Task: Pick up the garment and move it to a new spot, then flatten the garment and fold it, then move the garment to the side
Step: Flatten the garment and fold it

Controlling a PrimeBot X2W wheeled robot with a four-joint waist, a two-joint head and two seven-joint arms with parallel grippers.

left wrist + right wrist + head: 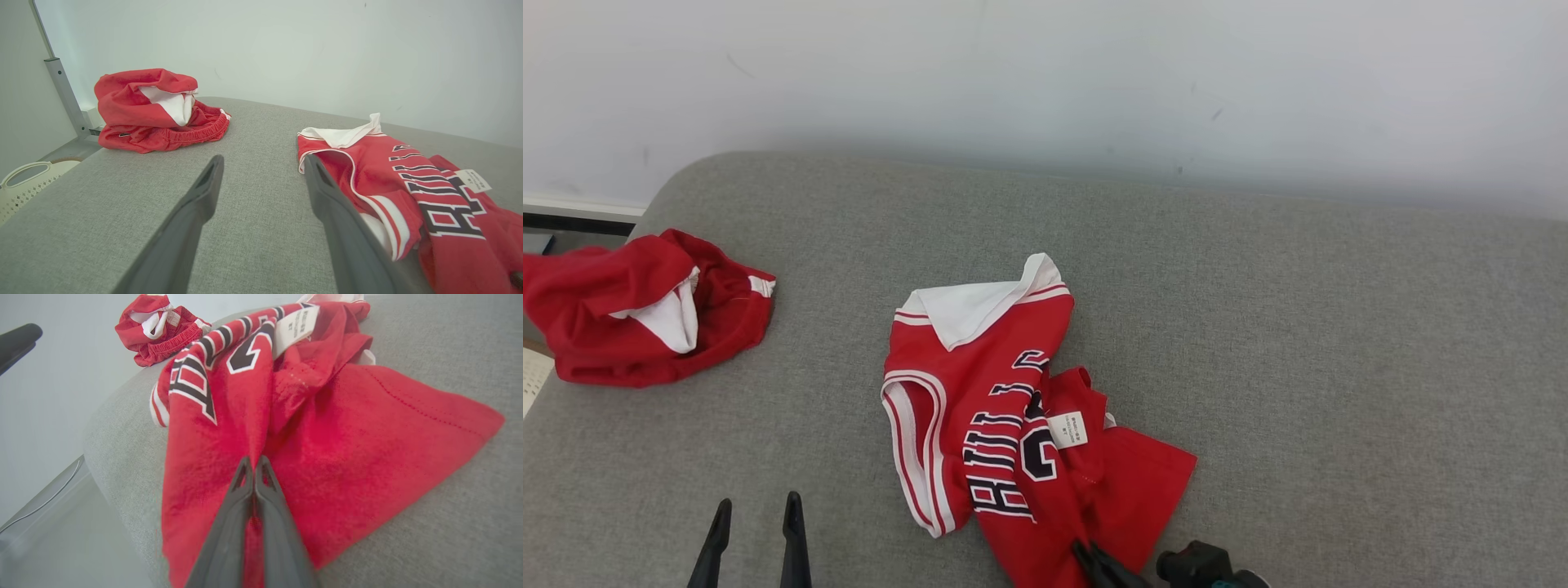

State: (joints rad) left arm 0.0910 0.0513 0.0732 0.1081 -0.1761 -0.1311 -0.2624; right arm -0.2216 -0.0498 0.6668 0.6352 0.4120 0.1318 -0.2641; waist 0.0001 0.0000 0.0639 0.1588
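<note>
At bottom edge of head view, right gripper [1097, 558] sits on the near end of the jersey [1005, 392]; right wrist view has its two dark fingers [229, 522] pressed together, tips meeting on a raised fold of red cloth and pinching it; left gripper [758, 508] at lower left, jaws spread wide, nothing between them, over bare grey cushion [1298, 343], just beside the jersey's left edge; in left wrist view one finger overlaps the striped armhole trim, contact unclear; jersey lies crumpled near the cushion's middle, long axis running near to far, near end reaching the front edge in right wrist view; red with red-and-white trim, dark white-outlined lettering along it, partly folded under so not fully readable; near right corner spreads flat as a red triangle; white label [1067, 429] lies face up on the bunched middle; far end has a white inner side turned over; farther left, well apart from the jersey, second red garment [637, 318] heaped at the cushion's left edge, white lining showing, elastic waistband seen in left wrist view; past that edge, cream basket [24, 179] lower down and grey metal post [61, 90]; pale wall [1094, 73] behind the cushion.
</note>
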